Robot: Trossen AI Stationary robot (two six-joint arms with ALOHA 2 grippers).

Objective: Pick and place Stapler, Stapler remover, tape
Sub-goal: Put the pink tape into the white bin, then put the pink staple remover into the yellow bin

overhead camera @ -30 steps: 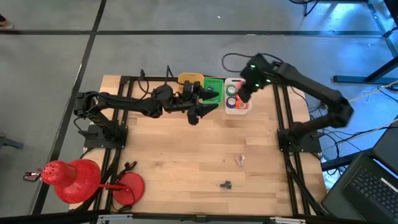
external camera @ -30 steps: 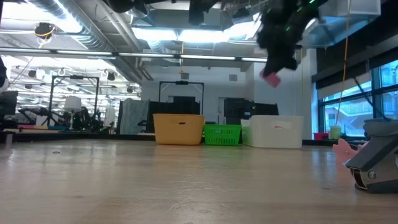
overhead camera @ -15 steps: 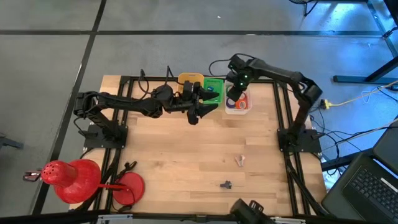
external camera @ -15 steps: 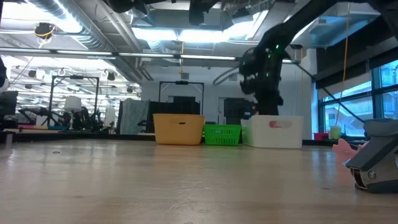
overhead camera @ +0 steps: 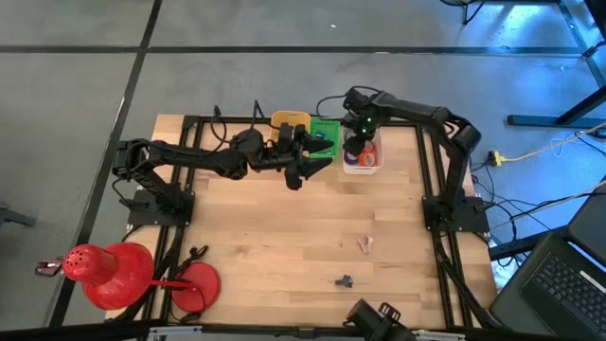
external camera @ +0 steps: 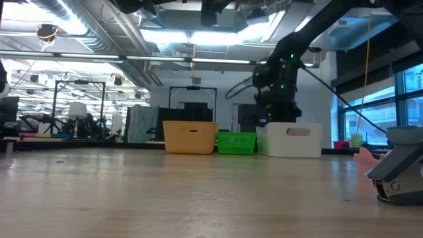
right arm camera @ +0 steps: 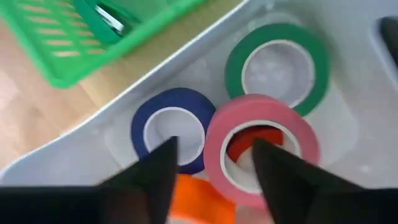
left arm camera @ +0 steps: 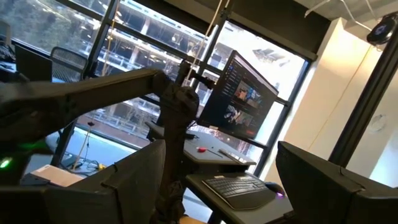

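My right gripper (right arm camera: 214,146) reaches down into the white bin (overhead camera: 371,166) at the table's far edge, its fingers apart. Beneath them a pink tape roll (right arm camera: 261,149) lies tilted on a blue roll (right arm camera: 171,134), with a green roll (right arm camera: 277,65) and an orange thing (right arm camera: 193,199) beside them. My left gripper (overhead camera: 305,173) hovers open and holds nothing, just left of the bin. A small dark thing (overhead camera: 344,280) and a small pale thing (overhead camera: 365,244) lie on the near part of the table. The low view shows a grey thing (external camera: 400,172) close by on the right. My right gripper comes at the pink roll from above, pointing down. One finger (right arm camera: 280,171) shows over the roll's hole and the other (right arm camera: 155,177) outside its rim (right arm camera: 214,155). I cannot tell whether either finger touches the roll.
A green basket (overhead camera: 327,133) and a yellow bin (overhead camera: 289,120) stand left of the white bin along the far edge. A red cone (overhead camera: 109,270) and a red disc (overhead camera: 194,284) sit at the near left corner. Bare wood lies mid-table.
My right gripper, which held a pink roll high above the white bin a second ago, has come down into the bin and shifted slightly toward the table's left. The pink roll now lies among the other rolls.
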